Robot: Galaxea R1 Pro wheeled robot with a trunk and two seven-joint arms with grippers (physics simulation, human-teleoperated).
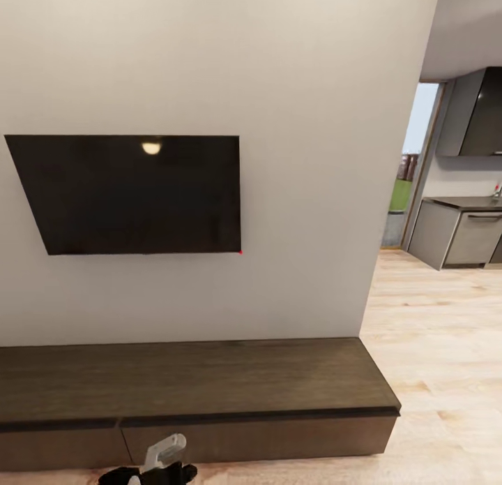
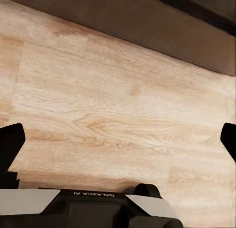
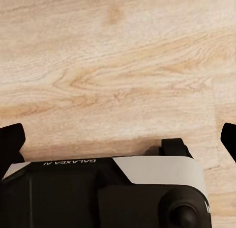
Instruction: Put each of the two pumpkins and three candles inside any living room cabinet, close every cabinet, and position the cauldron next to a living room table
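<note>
Left hand [image 2: 118, 139]: fingers spread wide apart, the two dark fingertips [image 2: 11, 144] standing at opposite edges of the left wrist view, nothing between them. Beneath it lies pale wood-plank floor [image 2: 108, 105]. A dark brown band, the front of the cabinet [image 2: 162, 26], runs along the far edge of the floor in this view.

Right hand [image 3: 118, 139]: fingers likewise spread wide, with nothing held. Its wrist view shows bare plank floor under the hand and part of the robot's black-and-white body below the fingers.

Head view, left to right:

1. A black flat screen [image 1: 132, 192] hangs on the light grey wall [image 1: 307, 157]. A small bright reflection sits near its top edge, and a small red dot marks its lower right corner.
2. Below the screen, the long, low, dark brown cabinet [image 1: 195, 373] stands against the wall. Two drawer fronts are visible, both flush with the unit and closed. The cabinet top is bare.
3. A white-and-black part of the robot [image 1: 164, 457] shows at the bottom edge, in front of the cabinet.
4. Right of the wall's end, the plank floor continues into a kitchen area with grey base units [image 1: 460, 234], a dark upper cupboard [image 1: 481, 115] and a tall glazed opening [image 1: 411, 164].
</note>
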